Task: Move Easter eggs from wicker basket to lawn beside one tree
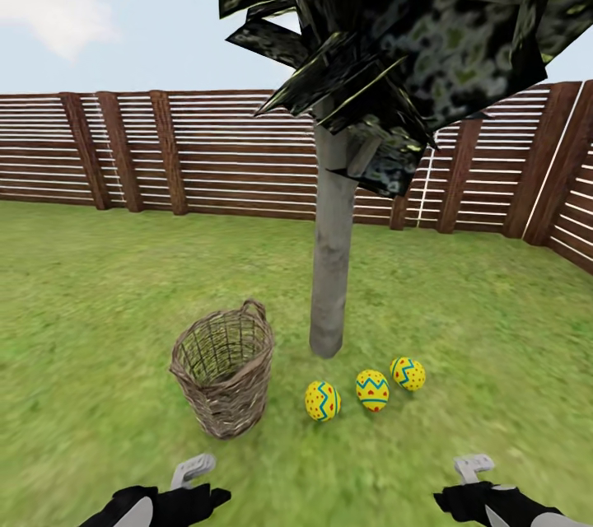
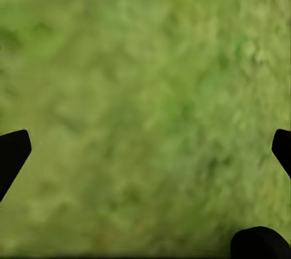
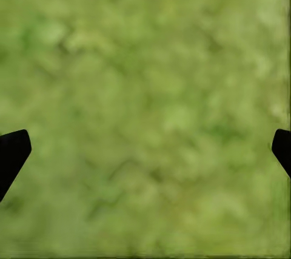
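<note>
Judging by the layout, the job doesn't look done yet: three eggs (image 1: 323, 401) (image 1: 372, 389) (image 1: 408, 374) are laid on the lawn (image 1: 99, 305) just right of the basket (image 1: 222, 369), near the tree (image 1: 332, 263). Both grippers (image 2: 145, 150) (image 3: 145, 150) are spread, nothing held; the eggs still have to go into the basket.

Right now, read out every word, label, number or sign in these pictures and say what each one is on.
None: no readable text in any view.
The three eggs carry only blue zigzags and red dots, no letters.
The basket, the tree trunk and the fence are unmarked.
Both wrist views show bare lawn between open pincer tips.
</note>
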Controlling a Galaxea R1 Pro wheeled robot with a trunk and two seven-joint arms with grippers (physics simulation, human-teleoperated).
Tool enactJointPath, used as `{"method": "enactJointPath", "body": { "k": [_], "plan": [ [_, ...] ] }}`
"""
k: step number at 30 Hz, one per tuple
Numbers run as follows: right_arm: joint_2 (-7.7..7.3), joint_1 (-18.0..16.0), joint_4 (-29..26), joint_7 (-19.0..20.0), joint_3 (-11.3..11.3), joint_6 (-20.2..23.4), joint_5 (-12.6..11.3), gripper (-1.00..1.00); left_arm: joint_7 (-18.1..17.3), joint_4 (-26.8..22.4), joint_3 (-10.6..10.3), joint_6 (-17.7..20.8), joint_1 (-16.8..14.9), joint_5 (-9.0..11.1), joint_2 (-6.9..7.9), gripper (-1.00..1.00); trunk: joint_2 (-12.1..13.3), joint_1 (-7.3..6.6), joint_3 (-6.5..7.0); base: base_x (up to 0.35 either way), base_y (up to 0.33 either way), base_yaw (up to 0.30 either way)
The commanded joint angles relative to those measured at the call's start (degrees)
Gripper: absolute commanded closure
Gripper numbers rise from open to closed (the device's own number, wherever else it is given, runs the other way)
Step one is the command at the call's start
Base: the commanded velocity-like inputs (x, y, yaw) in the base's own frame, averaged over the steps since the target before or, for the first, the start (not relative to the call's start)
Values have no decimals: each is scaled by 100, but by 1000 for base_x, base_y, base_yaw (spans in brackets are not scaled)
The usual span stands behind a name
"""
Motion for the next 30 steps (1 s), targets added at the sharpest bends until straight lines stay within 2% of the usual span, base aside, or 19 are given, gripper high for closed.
{"method": "enactJointPath", "body": {
  "k": [1,9,18,30],
  "plan": [
    [0,8,34,-65,-43,19,33,-100,-6,14,-17,4,-5,16,4,-100,39,-24,4,0,0,8],
    [3,77,123,-212,-45,13,32,-100,1,51,-23,4,-5,7,-65,-100,360,-200,75,-146,0,1],
    [3,120,132,-215,-45,10,27,-100,1,298,-7,1,-5,7,-76,-100,721,-397,154,-12,0,0],
    [3,165,133,-223,-45,1,24,-100,23,333,-6,1,-5,-2,-76,-100,1202,-661,260,0,0,0]
  ]
}}
